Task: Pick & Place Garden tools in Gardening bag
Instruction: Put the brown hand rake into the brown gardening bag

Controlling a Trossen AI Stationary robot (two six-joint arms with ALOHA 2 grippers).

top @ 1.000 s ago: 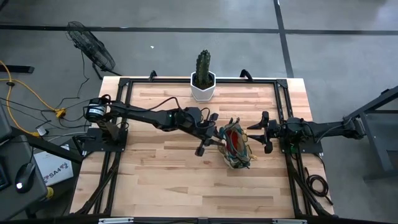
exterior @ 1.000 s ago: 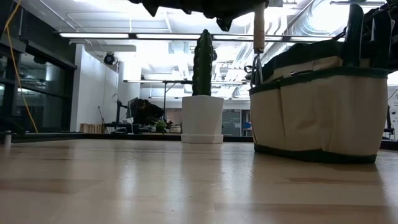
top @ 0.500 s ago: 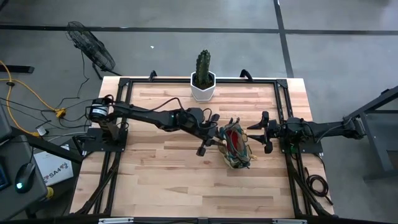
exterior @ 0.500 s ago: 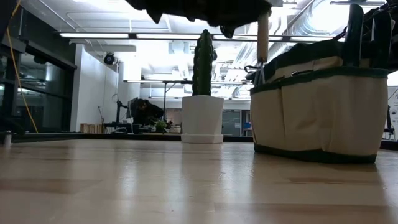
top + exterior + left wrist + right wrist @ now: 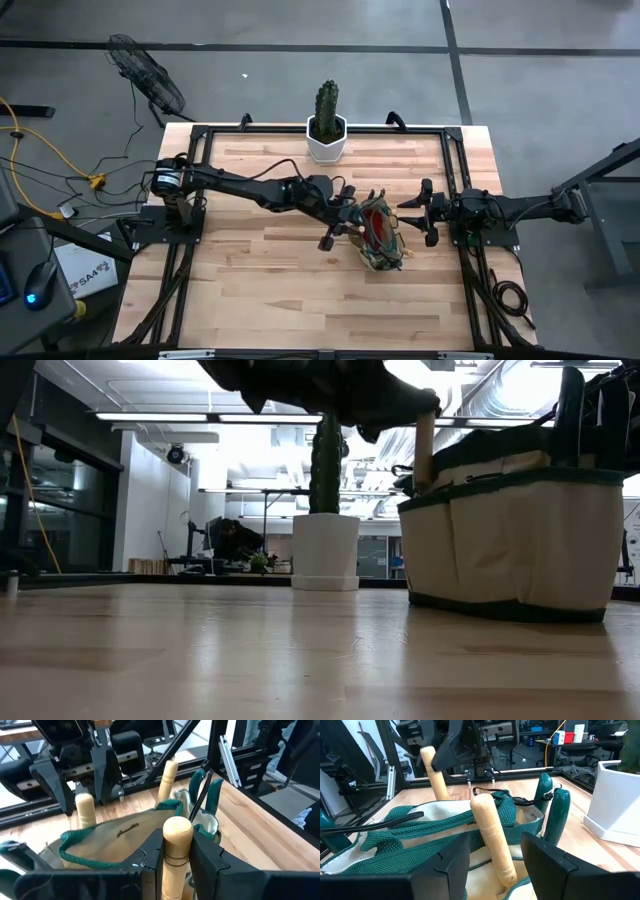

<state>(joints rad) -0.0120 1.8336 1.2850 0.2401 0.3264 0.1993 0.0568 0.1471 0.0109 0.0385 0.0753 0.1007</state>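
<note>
The left pincer [image 5: 177, 857] is clamped on a wooden tool handle [image 5: 176, 837] and has moved closer to the gardening bag [image 5: 515, 530] over the last second — the handle now hangs at the bag's near rim, just ahead of the pincer. The right pincer [image 5: 495, 857] waits open beyond the bag. Judging by this, the drop is near.

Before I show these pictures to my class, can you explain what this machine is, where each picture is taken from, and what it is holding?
It is a robot with two dark arms at a pale wooden table. One picture looks straight down, one looks level across the tabletop, and two come from cameras on the wrists. The left gripper is shut on a wooden tool handle, lowering it into the olive-green and tan fabric bag. The right gripper waits open beside the bag. A green cactus in a white hexagonal pot stands at the table's far edge.
</note>
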